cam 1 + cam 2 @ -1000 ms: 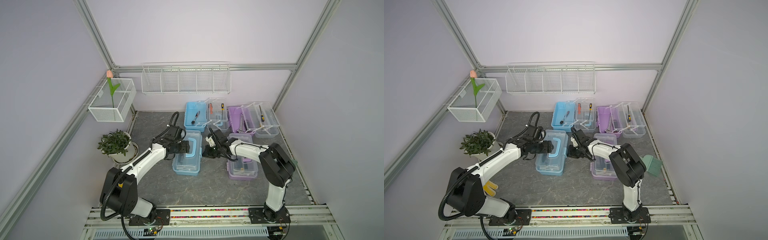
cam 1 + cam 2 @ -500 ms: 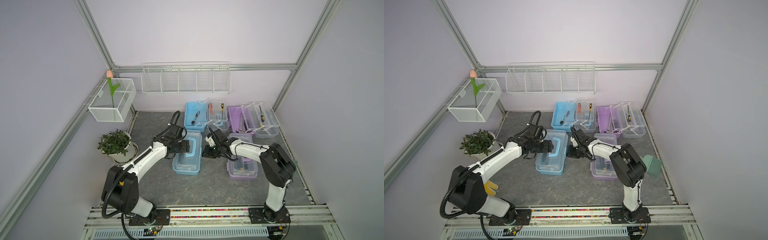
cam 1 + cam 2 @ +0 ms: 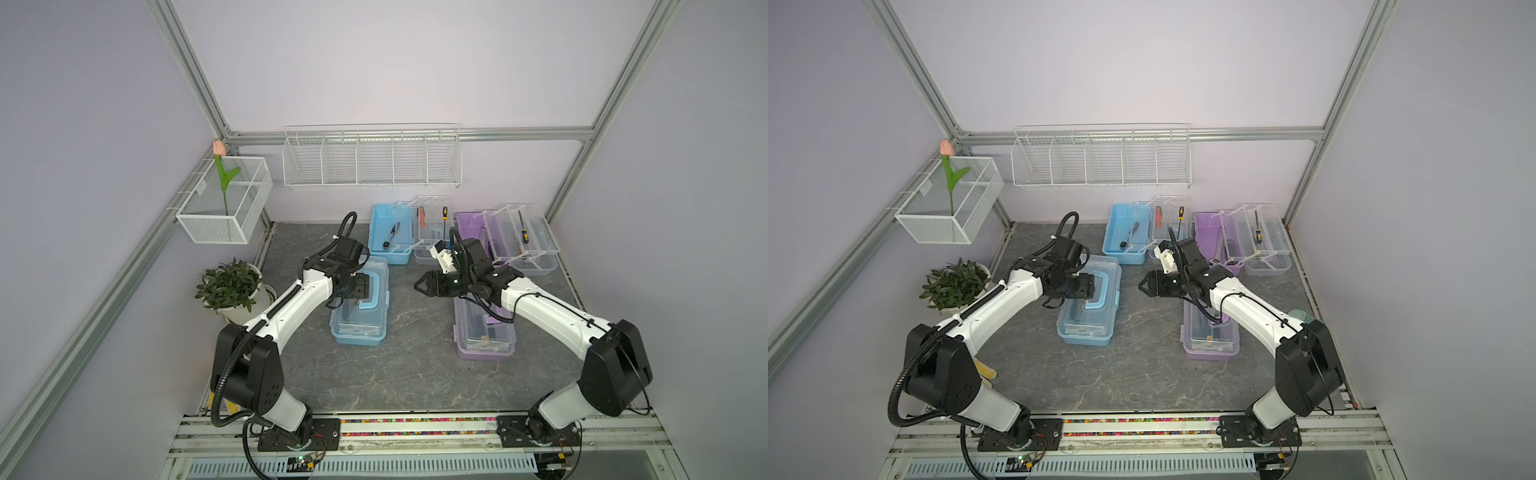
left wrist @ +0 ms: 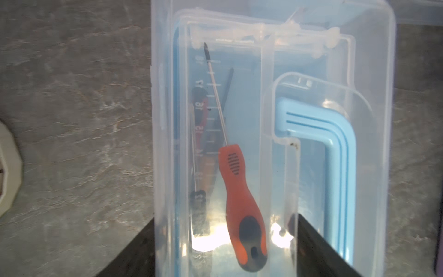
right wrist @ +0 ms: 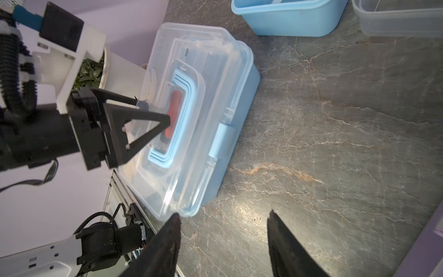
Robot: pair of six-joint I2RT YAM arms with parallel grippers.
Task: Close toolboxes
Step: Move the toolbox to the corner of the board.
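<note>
In both top views the left gripper [image 3: 360,289] sat over the clear lid of the closed blue toolbox [image 3: 359,332], which stood just left of centre on the grey table [image 3: 415,374]. Whether it touched the lid could not be told. The left wrist view showed its jaws spread wide. One black finger [image 4: 139,251] was at the lid's edge and the other lay across the light-blue handle [image 4: 335,156]. A red screwdriver [image 4: 239,191] lay inside under the lid. The right gripper [image 3: 417,286] hung above bare table between the two closed boxes, its tips pointing left toward the blue one. In the right wrist view the right gripper's fingers [image 5: 172,230] stood apart at the bottom of the frame with only table between them and gripped nothing. The blue latch [image 5: 221,141] sat on the box wall facing them. The closed purple toolbox [image 3: 484,345] stood right of centre, its far end hidden under the right arm. In the upper middle, against the back wall, the open blue toolbox [image 3: 388,249] and the open purple toolbox [image 3: 467,228] stood side by side, blue on the left. Their clear trays [image 3: 536,241] were fanned out to the right of each base. A yellow-handled screwdriver [image 3: 524,235] lay in the purple box's trays. A potted plant [image 3: 228,286] stood at the table's left edge.
</note>
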